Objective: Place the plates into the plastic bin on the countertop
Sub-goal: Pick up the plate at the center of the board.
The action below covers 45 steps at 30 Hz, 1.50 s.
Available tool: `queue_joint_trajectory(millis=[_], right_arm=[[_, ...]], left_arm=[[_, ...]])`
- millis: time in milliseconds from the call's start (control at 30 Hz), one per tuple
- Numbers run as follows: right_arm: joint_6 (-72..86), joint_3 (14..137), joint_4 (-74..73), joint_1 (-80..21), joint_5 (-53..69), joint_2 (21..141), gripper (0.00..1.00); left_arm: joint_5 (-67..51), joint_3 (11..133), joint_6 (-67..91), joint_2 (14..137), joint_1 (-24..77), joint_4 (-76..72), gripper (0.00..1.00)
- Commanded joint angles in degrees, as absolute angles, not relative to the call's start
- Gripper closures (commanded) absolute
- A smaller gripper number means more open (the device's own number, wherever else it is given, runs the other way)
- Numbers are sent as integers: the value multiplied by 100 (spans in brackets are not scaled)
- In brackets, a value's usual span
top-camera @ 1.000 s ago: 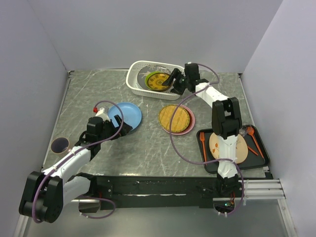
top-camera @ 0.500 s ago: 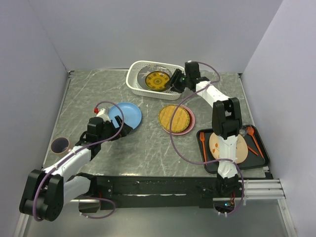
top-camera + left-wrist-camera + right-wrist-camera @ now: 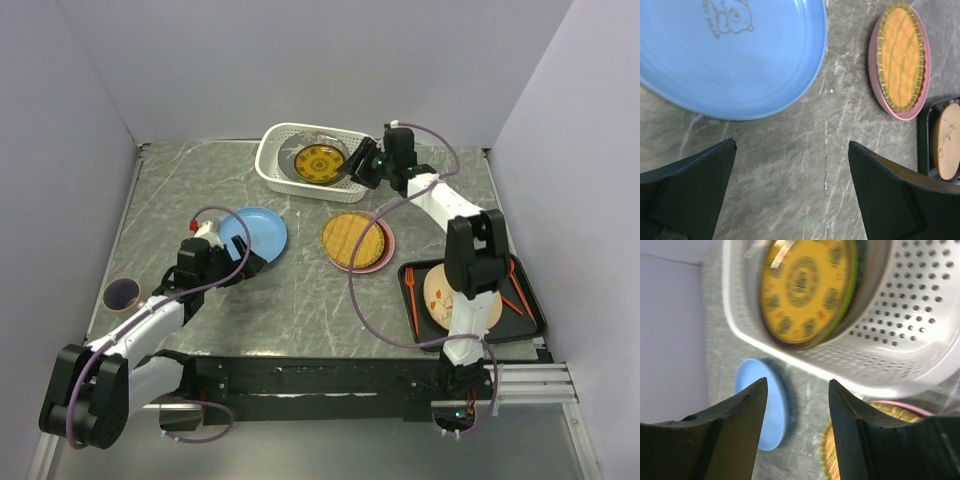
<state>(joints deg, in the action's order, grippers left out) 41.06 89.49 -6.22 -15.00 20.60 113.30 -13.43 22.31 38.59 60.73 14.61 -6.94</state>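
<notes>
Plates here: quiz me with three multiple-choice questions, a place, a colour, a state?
1. Where is the yellow patterned plate? A in the white bin; B on a black tray; C on bare countertop.
2. The bottom plate, beneath the woven straw plate, is: A blue; B pink; C white.
3. The left end effector is: A shut on a plate; B open, empty; C gripping a fork.
Answers: A, lattice walls surround it; B, a pink rim shows; B, fingers apart, nothing between.

Black tray (image 3: 527, 318) right; orange cutlery (image 3: 411, 295) on it; small dark disc (image 3: 122, 293) left.
</notes>
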Motion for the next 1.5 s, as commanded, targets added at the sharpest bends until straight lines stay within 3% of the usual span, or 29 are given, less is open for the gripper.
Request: queue_joint_trajectory(millis=[0,367,767,1467], right_arm=[[4157,8449,-18,-1512,2057,10486,40],[4228,6366,747,-1617,2180,8957,39],[4131,4905,923,-1670,2057,7981,38],[4140,4096,976,-1714,2189,7488,38]], left_arm=[[-880,2478,3806,5801,1468,-230,1],[-457,2434,4087,5203,1450,255,1],[-351,2312,4175,4869,1283,580,1],[-1203,1969,4728,6556,633,-1247,2]])
